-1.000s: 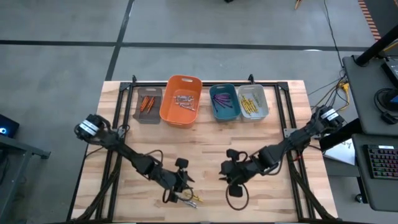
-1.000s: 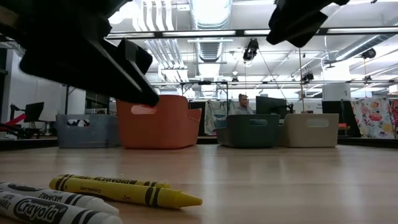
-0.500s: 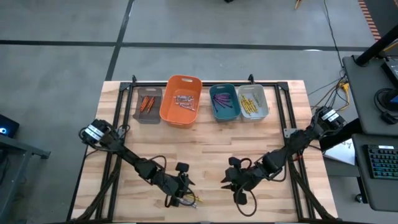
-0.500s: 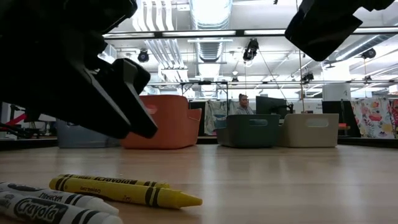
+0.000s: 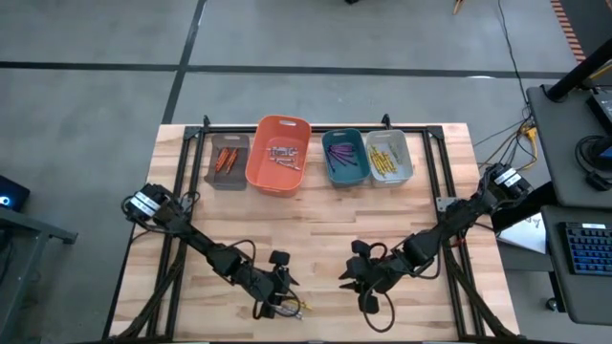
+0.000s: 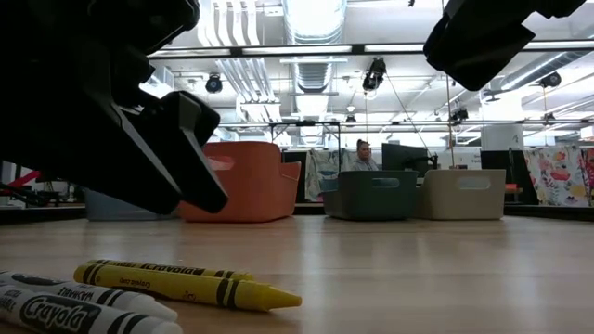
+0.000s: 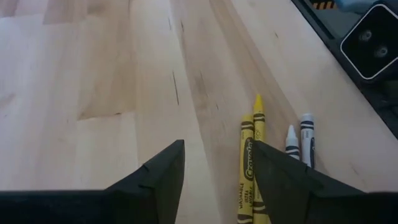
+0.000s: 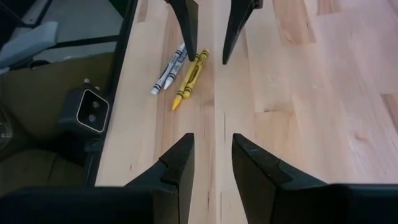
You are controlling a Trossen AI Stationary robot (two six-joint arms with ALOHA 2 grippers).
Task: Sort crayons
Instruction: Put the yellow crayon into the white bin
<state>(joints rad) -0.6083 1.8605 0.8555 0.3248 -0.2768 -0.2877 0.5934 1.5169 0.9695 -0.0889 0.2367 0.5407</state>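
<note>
Left claw partly open above two yellow crayons near the counter's front edge — right claw empty, parted.

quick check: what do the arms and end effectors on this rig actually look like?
Both arms are black and slim, with a silver-grey collar near each base and loose black cables looping along the links. The left end effector and right end effector each have two flat, matte black fingers tapering like wedges. No markings show on them.
</note>
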